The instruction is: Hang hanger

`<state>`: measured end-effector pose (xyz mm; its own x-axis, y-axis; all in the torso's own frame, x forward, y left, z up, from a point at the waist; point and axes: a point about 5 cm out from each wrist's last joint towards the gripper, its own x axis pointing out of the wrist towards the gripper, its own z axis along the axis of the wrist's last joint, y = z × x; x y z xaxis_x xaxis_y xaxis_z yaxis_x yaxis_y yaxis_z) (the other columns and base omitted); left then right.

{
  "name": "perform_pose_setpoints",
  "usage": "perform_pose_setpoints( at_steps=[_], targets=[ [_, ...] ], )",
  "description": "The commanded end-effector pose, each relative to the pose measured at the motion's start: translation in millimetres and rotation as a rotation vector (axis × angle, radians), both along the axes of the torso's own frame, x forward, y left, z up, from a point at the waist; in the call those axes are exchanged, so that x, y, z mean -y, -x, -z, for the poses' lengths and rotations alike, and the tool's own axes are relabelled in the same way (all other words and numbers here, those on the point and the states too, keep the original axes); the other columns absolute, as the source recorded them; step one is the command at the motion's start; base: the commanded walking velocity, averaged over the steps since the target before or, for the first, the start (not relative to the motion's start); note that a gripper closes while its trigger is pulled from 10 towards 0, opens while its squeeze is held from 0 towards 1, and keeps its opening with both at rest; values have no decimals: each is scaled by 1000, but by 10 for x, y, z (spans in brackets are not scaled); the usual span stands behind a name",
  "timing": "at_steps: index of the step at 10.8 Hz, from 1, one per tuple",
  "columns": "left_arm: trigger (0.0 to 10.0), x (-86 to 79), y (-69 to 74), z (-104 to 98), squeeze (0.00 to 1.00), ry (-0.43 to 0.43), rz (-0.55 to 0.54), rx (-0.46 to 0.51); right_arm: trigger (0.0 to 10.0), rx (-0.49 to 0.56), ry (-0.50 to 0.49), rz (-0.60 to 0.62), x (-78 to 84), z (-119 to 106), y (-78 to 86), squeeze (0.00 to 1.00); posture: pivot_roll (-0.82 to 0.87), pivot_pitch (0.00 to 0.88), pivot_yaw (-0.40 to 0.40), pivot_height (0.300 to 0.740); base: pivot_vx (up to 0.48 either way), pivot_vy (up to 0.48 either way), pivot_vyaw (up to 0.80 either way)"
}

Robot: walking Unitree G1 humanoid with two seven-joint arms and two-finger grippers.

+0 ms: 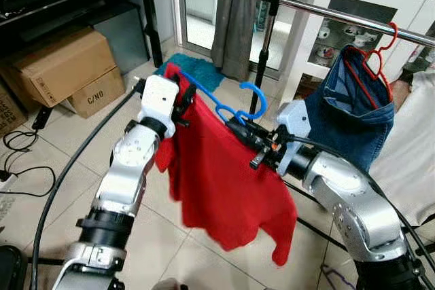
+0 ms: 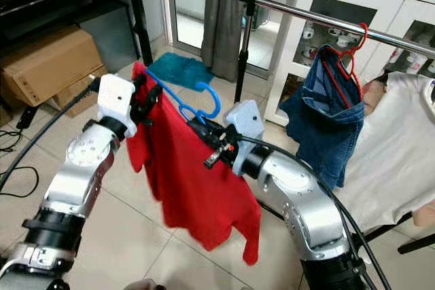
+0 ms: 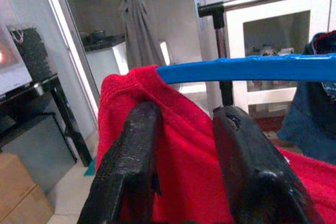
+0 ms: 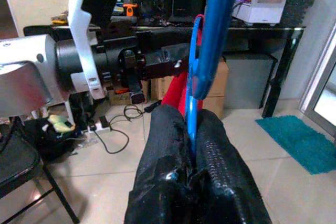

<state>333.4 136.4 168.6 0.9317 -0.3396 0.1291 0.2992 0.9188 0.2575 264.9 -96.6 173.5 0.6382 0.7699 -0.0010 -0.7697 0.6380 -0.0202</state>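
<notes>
Hanger status: your blue hanger (image 1: 228, 108) is airborne, carried by your right arm with a red shirt (image 1: 224, 181) draped on it, not yet on the rail. Your right gripper (image 1: 239, 129) has its fingers pinched tight on the hanger's blue wire near the neck, just below the hook; the right wrist view shows the wire squeezed between the two black pads (image 4: 220, 156). Your left gripper (image 1: 182, 103) is at the other shoulder end, fingers open around red fabric with the blue bar running just past the tips, seen in the left wrist view. The hanger's long axis runs roughly from 10 o'clock down to 4 o'clock between the two grippers. Key relation: the silver clothes rail (image 1: 353, 22) sits at about 1 o'clock from the hook (image 1: 257, 100), higher up and well apart. A red hanger (image 1: 372, 59) with a denim garment (image 1: 350, 110) already hangs there. The right arm is nearer the rail, so I judge it leads the lift, and the hook must rise above the bar and clear the denim before you lower it on.
</notes>
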Motion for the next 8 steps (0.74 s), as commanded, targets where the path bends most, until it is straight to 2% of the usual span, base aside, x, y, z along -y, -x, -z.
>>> perform_pose_setpoints(
  at_steps=[1, 2, 3, 4, 5, 8],
  targets=[
    [10000, -51, -33, -4, 0, -9, -10, -7, 0, 69, -27, -22, -22, -134, 7, 0, -28, 0, -14, 740, 0, 0, 0],
    [10000, -56, -38, 3, 0, -9, -11, -11, 0, 72, -28, -23, -23, -137, 10, 0, -29, 0, -12, 740, 0, 0, 0],
    [8510, -63, -45, 10, 0, -7, -14, -16, 0, 75, -31, -24, -24, -142, 15, 0, -29, 0, -10, 740, 0, 0, 0],
    [824, -69, -53, 16, 0, -4, -16, -20, 0, 80, -34, -23, -24, -148, 17, 0, -30, 0, -7, 740, 0, 0, 0],
    [0, -72, -55, 17, 0, -4, -16, -20, 0, 82, -35, -23, -25, -149, 17, 0, -29, 0, -6, 740, 0, 0, 0],
    [0, -90, -56, 25, 0, 12, -20, -23, 0, 87, -33, -20, -16, -146, 15, 0, -29, 0, -3, 740, 0, 0, 0]
  ],
)
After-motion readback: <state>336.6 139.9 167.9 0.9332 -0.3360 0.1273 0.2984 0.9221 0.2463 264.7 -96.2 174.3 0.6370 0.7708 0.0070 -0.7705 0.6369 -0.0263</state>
